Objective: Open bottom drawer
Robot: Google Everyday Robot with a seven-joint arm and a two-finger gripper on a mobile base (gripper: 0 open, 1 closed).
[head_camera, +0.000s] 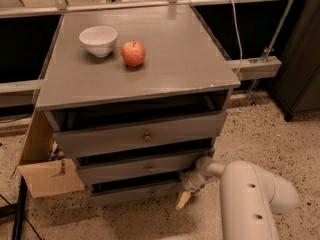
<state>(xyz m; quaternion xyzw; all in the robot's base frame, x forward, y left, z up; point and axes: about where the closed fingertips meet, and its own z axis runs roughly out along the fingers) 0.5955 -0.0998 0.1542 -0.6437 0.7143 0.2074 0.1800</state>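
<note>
We see the bottom drawer (131, 194), a grey wooden front that is the narrowest and shortest of three, sitting lowest in the grey cabinet, just above the speckled terrazzo floor (272, 134), with a dark gap showing above its top edge. The gripper (183, 197) is at the right end of this drawer front, its cream tip angled down toward the floor. We cannot tell whether it is apart, together or clamped on anything. Behind it the rounded off-white robot arm (250, 199) fills the lower right. Above sit the mid-sized grey drawer front (142, 168) and the widest grey drawer front (142, 137), each with a small round knob. On the grey counter (170, 69) stand a white ceramic bowl (98, 40) and, just beside it, a red apple (133, 53). A brown cardboard box (47, 178) rests against the cabinet's left side.
</note>
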